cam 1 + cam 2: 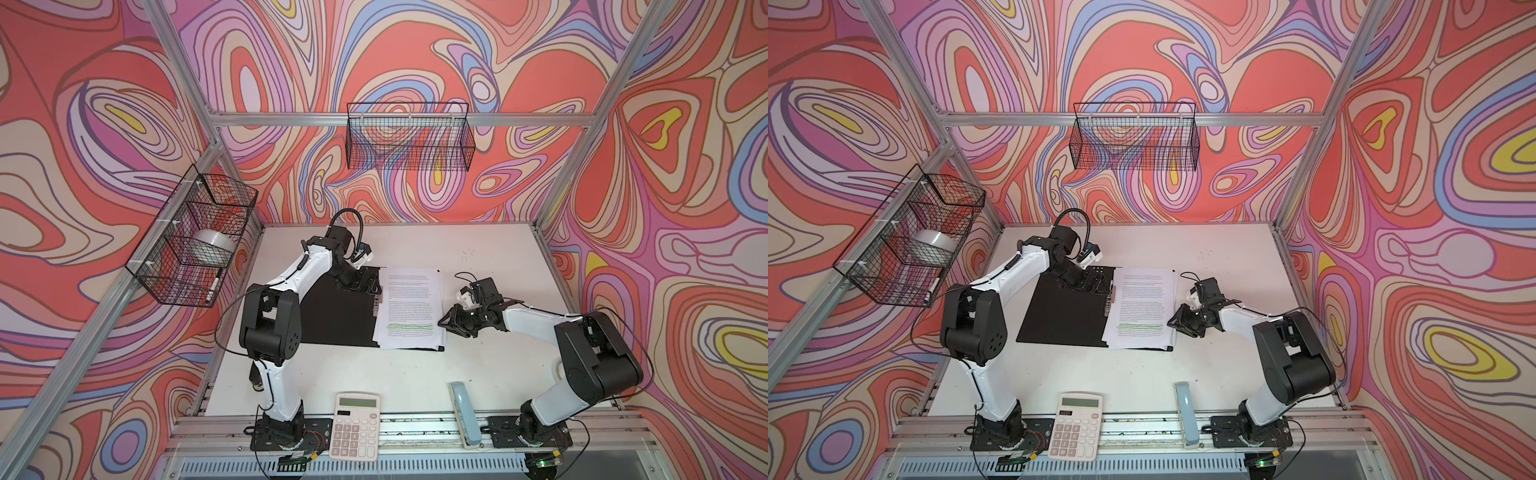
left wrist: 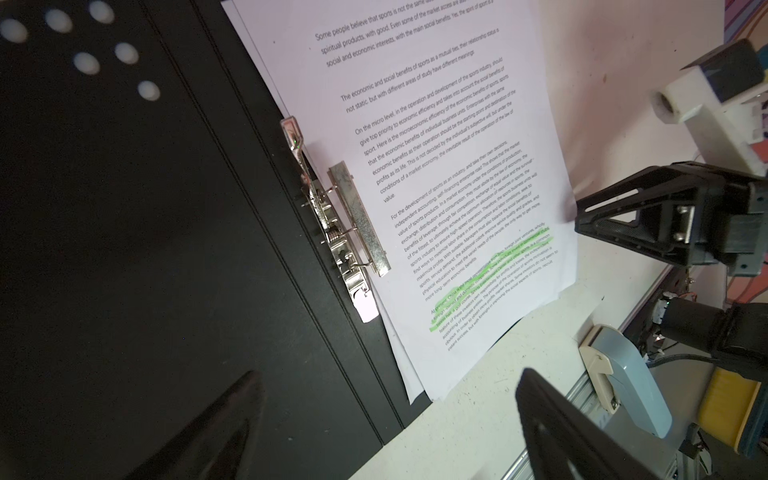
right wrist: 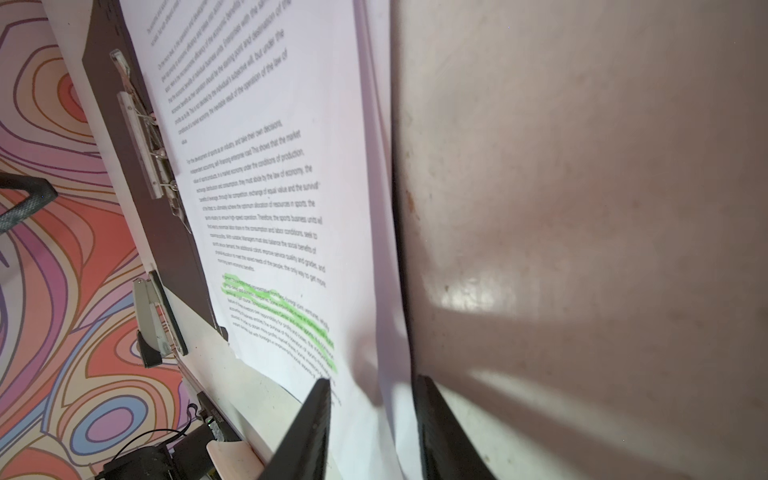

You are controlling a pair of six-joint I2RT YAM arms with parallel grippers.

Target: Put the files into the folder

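White table (image 1: pixel 478 257) carries it all. The files (image 1: pixel 411 307) lie on the right half of the open folder (image 1: pixel 332 320), up against its metal clip (image 2: pixel 340 232). My right end effector (image 3: pixel 371 378) sits at their outer edge, gap narrow, not pinching. My left end effector (image 2: pixel 386 372) hangs wide over the black flap. I think I should push the sheets gently and squarely toward the clip, so none buckle.

My left arm (image 1: pixel 291 270), right arm (image 1: pixel 532 322): white link shells, black rounded joint housings. Black cable (image 1: pixel 348 210) loops upper centre. Black base plates (image 1: pixel 291 436) lower edge.
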